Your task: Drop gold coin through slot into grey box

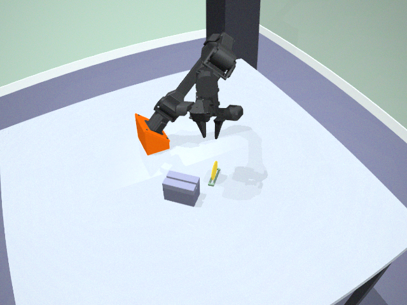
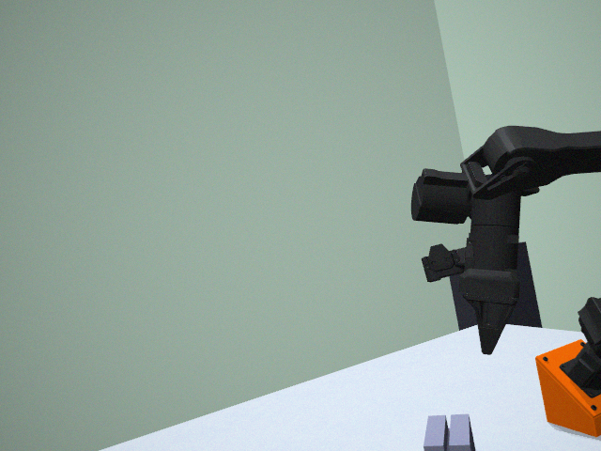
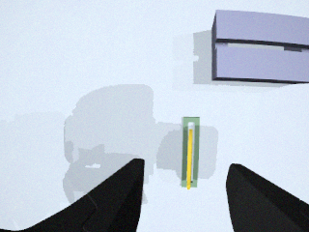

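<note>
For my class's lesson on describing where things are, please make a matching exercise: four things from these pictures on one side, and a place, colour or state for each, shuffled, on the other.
Things
1. Coin
2. Box
3. Fingers
4. Arm's base

Descriptions
A. orange, with sloping top
B. apart, with nothing between them
C. standing on edge in a green holder
D. greyish purple, with a slot in its lid

Right pairs: 1-C, 2-D, 3-B, 4-A
</note>
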Available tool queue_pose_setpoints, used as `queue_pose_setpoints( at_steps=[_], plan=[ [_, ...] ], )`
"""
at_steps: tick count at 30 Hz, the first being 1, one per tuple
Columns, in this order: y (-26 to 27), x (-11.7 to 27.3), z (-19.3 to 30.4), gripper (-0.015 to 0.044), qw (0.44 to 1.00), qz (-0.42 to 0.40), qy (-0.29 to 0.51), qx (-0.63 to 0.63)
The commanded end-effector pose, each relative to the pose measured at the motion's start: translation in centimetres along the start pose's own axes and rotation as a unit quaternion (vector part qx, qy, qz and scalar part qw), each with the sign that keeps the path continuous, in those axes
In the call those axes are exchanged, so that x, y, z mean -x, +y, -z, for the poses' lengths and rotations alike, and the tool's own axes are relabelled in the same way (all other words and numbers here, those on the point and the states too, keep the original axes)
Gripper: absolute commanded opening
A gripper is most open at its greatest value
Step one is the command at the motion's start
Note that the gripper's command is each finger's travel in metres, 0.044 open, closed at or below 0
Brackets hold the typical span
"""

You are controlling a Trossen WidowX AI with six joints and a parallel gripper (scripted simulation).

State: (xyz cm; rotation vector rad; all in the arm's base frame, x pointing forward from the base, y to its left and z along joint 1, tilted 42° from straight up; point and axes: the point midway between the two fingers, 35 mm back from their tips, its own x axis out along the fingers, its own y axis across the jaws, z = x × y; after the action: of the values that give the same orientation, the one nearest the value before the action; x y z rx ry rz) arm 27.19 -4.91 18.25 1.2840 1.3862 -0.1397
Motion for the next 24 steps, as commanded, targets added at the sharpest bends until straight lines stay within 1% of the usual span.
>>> queue_pose_setpoints(
  at_steps=[1,3,9,13,17,20,24],
  plan=[
    [-0.5,-5.2,3.1,0.0161,0.993,0.058,0.098,0.035],
    [-0.6,-6.1,3.8,0.0161,0.990,0.069,0.116,0.042],
    [-0.6,-6.1,4.6,0.0161,0.990,0.069,0.116,0.042],
    [-1.0,-9.1,5.3,0.0161,0.990,0.069,0.116,0.042],
    [-1.1,-9.4,5.4,0.0161,0.990,0.069,0.116,0.042],
    [-1.2,-10.6,5.8,0.0161,0.990,0.068,0.116,0.042],
    [-1.3,-10.8,5.9,0.0161,0.990,0.068,0.116,0.042]
  ],
)
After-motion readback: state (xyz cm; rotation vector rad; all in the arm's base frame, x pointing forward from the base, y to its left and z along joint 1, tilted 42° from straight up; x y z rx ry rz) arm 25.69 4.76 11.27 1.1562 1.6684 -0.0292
